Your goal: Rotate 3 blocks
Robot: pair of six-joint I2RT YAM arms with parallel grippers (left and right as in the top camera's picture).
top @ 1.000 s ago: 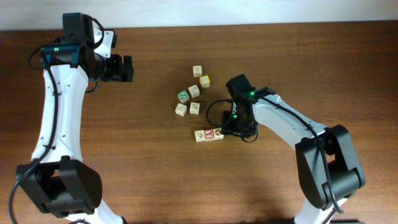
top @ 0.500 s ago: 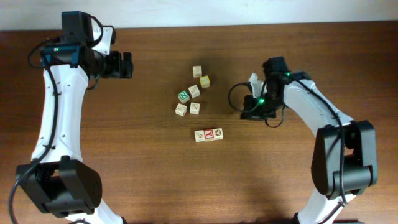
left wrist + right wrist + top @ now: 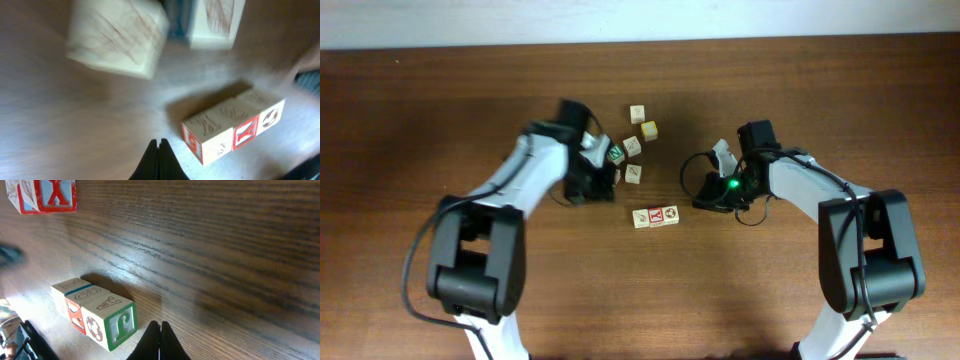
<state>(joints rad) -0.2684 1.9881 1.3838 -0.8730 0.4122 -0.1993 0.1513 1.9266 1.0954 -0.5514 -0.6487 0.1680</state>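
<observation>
Several pale wooden alphabet blocks lie loosely clustered (image 3: 633,146) at the table's middle. A short row of blocks (image 3: 656,216) with red faces lies just in front of them. My left gripper (image 3: 592,188) is shut and empty at the cluster's left edge. In the left wrist view its shut tips (image 3: 160,145) hover over bare wood, with the row (image 3: 235,130) to the right and blurred blocks (image 3: 117,37) beyond. My right gripper (image 3: 705,198) is shut and empty, right of the row. In the right wrist view its tips (image 3: 160,327) sit beside the row's green-lettered end block (image 3: 112,320).
The brown wooden table (image 3: 440,120) stretches wide on both sides of the blocks. Two blocks (image 3: 637,114) lie at the cluster's far side. A red-lettered block (image 3: 47,195) shows at the right wrist view's top left. A pale wall runs along the far table edge.
My left arm swung in from the far left to the block cluster and its gripper shut. My right gripper left the row, pulled away right, shut, then came partway back.
</observation>
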